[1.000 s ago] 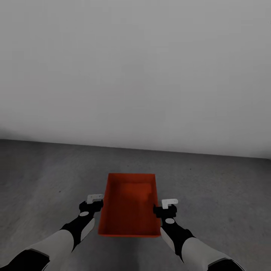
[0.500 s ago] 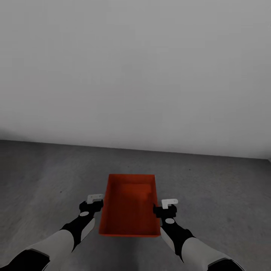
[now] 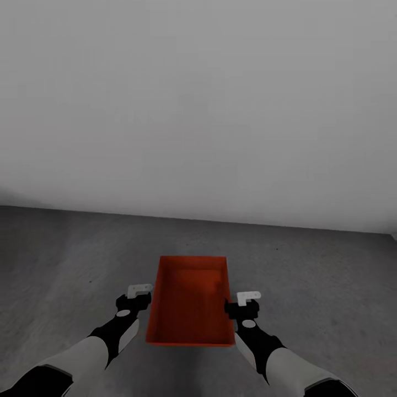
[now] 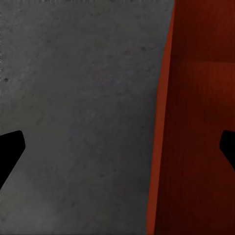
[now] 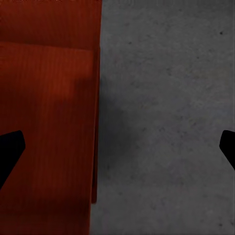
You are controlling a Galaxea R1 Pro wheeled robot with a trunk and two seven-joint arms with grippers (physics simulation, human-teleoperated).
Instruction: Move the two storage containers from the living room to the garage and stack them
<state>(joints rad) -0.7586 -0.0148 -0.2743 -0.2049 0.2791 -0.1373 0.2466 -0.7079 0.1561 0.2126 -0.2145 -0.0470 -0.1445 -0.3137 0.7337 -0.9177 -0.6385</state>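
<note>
One orange-red open-top storage container sits low over the dark grey concrete floor of the garage, straight ahead of me. My left gripper is open at the bin's left long wall. In the left wrist view the container has its wall running between the spread black fingertips, one finger inside and one outside. My right gripper is open at the right long wall in the same way, straddling the container. Neither gripper pinches the wall. Whether the bin rests fully on the floor I cannot tell.
A plain light-grey wall rises a short way beyond the bin. Bare mottled concrete spreads to both sides of the arms and up to the wall's foot.
The container looks very slightly smaller in the head view. Both arms and the open grippers stay where they were.
</note>
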